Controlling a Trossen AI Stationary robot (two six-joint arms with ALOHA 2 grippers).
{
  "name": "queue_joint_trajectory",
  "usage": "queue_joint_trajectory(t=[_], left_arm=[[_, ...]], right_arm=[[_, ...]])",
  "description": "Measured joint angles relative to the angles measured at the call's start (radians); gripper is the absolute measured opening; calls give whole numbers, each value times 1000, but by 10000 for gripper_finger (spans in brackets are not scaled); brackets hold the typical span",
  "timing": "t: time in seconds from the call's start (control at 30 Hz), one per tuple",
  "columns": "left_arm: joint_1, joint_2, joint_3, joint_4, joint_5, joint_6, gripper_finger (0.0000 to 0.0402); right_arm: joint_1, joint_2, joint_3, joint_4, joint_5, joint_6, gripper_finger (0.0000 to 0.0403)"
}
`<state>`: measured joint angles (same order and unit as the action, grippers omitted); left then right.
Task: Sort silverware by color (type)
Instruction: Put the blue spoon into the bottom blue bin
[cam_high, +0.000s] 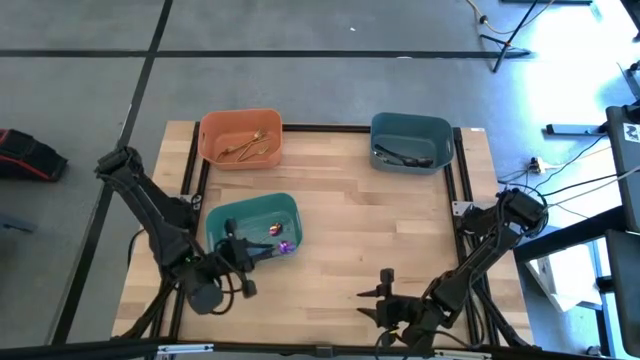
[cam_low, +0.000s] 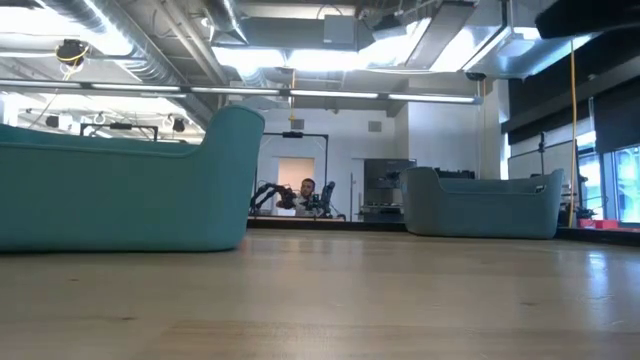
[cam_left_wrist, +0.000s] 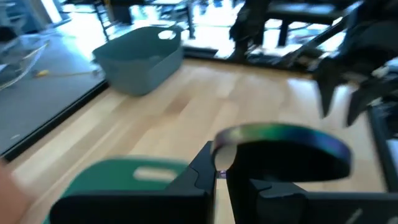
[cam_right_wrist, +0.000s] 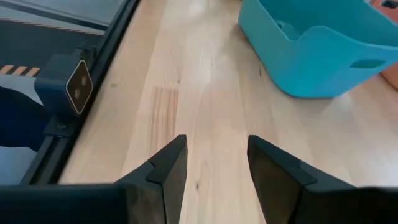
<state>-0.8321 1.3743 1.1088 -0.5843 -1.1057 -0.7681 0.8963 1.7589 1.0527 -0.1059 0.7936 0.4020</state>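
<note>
My left gripper (cam_high: 270, 251) hovers at the near right corner of the teal bin (cam_high: 225, 215), shut on an iridescent purple-teal piece of silverware (cam_high: 285, 246). Its rounded end (cam_left_wrist: 280, 134) sticks out past the fingertips. Another small shiny piece (cam_high: 275, 230) lies inside the teal bin. Gold silverware (cam_high: 248, 148) lies in the orange bin (cam_high: 212, 135), and black silverware (cam_high: 402, 157) lies in the blue-grey bin (cam_high: 440, 128). My right gripper (cam_high: 376, 297) stands open over bare wood near the table's front edge, with nothing between its fingers (cam_right_wrist: 168, 165). My left gripper pinches the iridescent piece between its two fingertips at the narrow part (cam_left_wrist: 219, 163) just beside the rounded end. The fingers come in nearly level, from the table's left. The piece is lifted clear, above the teal bin's corner (cam_left_wrist: 124, 177), with its rounded end pointing sideways.
The three bins take up the far and left parts of the table. Open wood (cam_high: 370, 220) lies in the middle and toward the right. Black frame rails (cam_right_wrist: 99, 74) run along the table's edges. A person shows far off in the room behind the table (cam_low: 307, 190).
</note>
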Motion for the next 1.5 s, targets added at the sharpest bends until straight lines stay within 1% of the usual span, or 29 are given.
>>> queue_joint_trajectory(t=[0.17, 0.23, 0.3, 0.37, 0.43, 0.63, 0.77, 0.9, 0.97, 1.2, 1.4, 1.5], left_arm=[[-30, 17, 0, -301, -15, -340, 16], [-31, 33, -1, -393, -3, -444, 16], [-36, 43, -1, -452, -1, -518, 16], [-46, 48, -8, -472, -6, -562, 16], [-53, 51, -41, -461, -5, -590, 16], [-53, 51, -189, -424, 12, -741, 16], [-43, 51, -271, -311, 46, -744, 16], [-36, 51, -332, -235, 76, -741, 16], [-36, 51, -354, -199, 77, -740, 16], [-19, 51, -429, -46, 72, -663, 16], [7, 51, -484, 45, 43, -625, 16], [24, 51, -498, 68, 54, -609, 16]], right_arm=[[0, 4, 0, 1, -4, 22, 161], [0, 5, 0, 0, -15, 24, 161], [0, 5, 0, 0, -18, 24, 161], [0, 7, 0, 1, -18, 25, 161], [0, 13, 0, 1, -18, 39, 161], [0, 47, 0, 2, -19, 72, 161], [0, 71, 0, 2, -25, 92, 161], [0, 84, 0, 3, -25, 106, 161], [-2, 89, 0, 4, -25, 111, 161], [-7, 127, 0, 7, -24, 125, 161], [-7, 144, 0, 10, -20, 128, 161], [-9, 144, 0, 11, -16, 128, 161]])
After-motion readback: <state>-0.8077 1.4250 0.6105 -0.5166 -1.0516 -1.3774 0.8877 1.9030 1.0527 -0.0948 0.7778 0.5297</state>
